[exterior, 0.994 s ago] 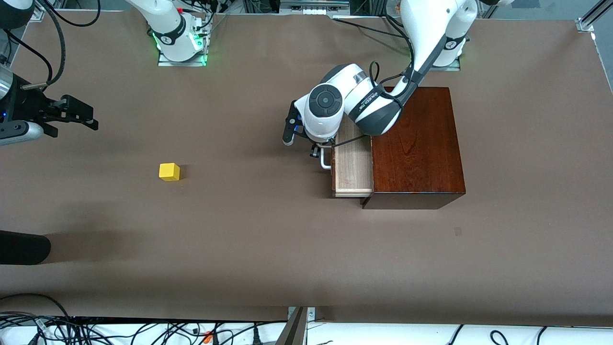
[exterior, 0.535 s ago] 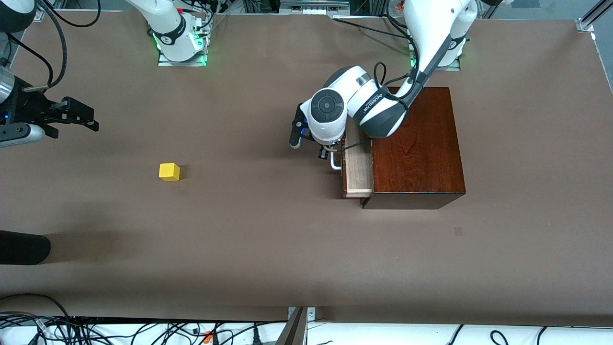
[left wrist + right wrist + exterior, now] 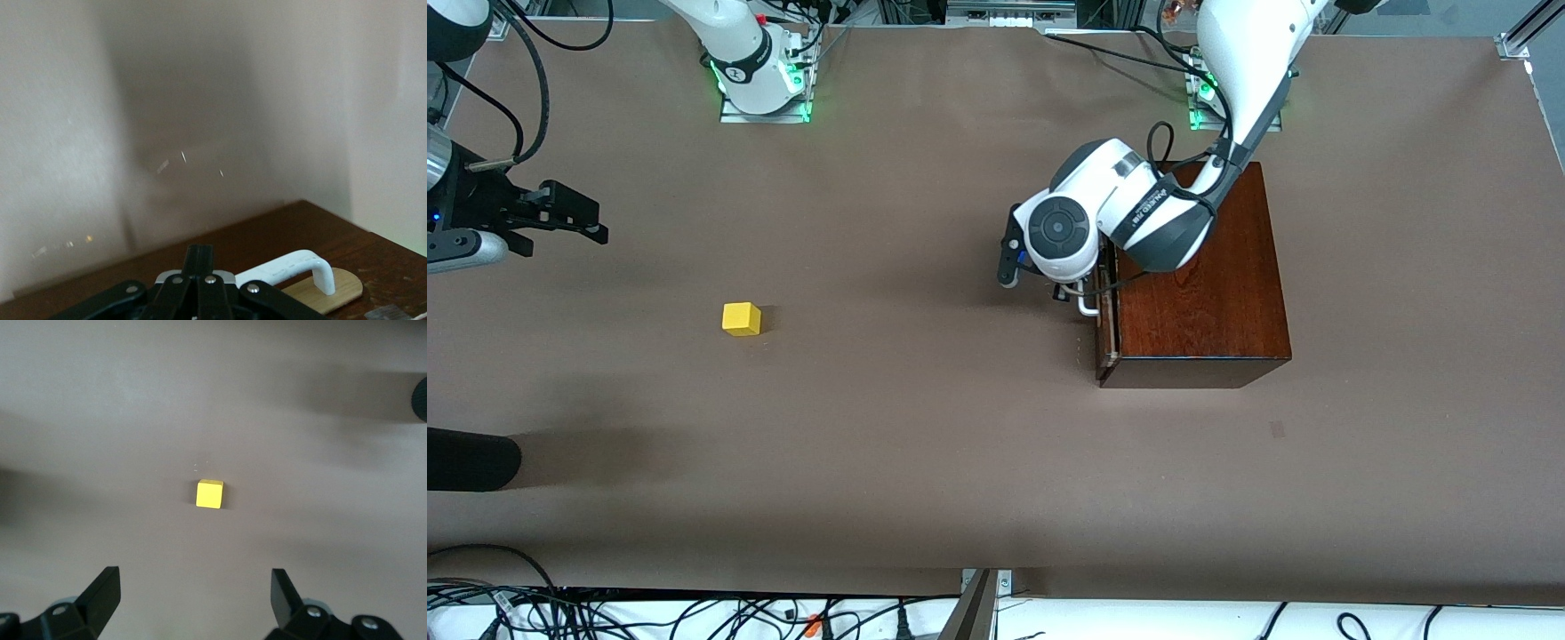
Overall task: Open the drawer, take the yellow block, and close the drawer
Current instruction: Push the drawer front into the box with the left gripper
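The drawer point(image 3: 1106, 331) sits almost fully inside the mahogany box point(image 3: 1200, 293), with only a thin sliver of it showing. Its white handle point(image 3: 1087, 307) point(image 3: 293, 267) sticks out from the dark front point(image 3: 267, 233). My left gripper point(image 3: 1062, 292) point(image 3: 199, 257) is shut with nothing between its fingers and is against the drawer front, beside the handle. The yellow block point(image 3: 741, 318) point(image 3: 209, 494) rests on the bare table toward the right arm's end. My right gripper point(image 3: 591, 220) point(image 3: 193, 580) hangs open over the table at that end, apart from the block.
A dark rounded object point(image 3: 471, 458) juts in at the table's edge at the right arm's end, nearer the camera than the block. Cables point(image 3: 694, 613) run along the table's near edge. Brown tabletop point(image 3: 916, 400) stretches between block and box.
The drawer has slid from well open to almost shut inside the box. My left gripper moved with its front toward the box. The right gripper and the block have stayed put.
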Controlling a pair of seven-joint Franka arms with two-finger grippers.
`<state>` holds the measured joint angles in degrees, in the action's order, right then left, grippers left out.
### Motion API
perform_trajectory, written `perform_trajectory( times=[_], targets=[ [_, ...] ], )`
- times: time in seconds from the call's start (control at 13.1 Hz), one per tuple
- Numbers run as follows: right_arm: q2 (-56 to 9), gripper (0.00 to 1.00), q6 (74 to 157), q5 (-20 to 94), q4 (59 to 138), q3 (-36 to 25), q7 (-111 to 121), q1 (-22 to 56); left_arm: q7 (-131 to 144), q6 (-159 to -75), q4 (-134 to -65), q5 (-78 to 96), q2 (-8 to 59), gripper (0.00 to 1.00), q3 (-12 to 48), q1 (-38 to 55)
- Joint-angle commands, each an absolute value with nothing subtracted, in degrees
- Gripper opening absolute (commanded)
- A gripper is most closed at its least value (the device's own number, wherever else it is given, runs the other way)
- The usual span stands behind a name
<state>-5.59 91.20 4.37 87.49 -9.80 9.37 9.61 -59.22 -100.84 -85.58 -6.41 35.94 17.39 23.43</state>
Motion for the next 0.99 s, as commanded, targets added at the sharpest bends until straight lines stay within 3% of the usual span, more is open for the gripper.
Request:
perform_trajectory(
  times=[0.0, 0.76, 0.84, 0.92],
  targets=[
    [-6.15, 1.0, 90.09, 3.78, 86.04, -9.49, 10.28, 9.05, -61.17, -99.15, -86.75, -9.58, 35.42, 0.0, 16.96, 22.33],
    [-6.15, 1.0, 90.09, 3.87, 86.04, -9.49, 10.28, 9.05, -55.84, -98.26, -80.78, 1.4, 31.91, 0.0, 18.28, 22.59],
    [-6.15, 1.0, 90.09, 3.87, 86.04, -9.49, 10.28, 9.05, -51.55, -98.17, -80.86, 1.67, 30.34, 0.13, 18.19, 22.59],
    [-6.15, 1.0, 90.09, 3.87, 86.04, -9.41, 10.37, 9.05, -47.68, -96.96, -80.86, 1.67, 28.93, 0.99, 18.19, 22.5]
  ],
)
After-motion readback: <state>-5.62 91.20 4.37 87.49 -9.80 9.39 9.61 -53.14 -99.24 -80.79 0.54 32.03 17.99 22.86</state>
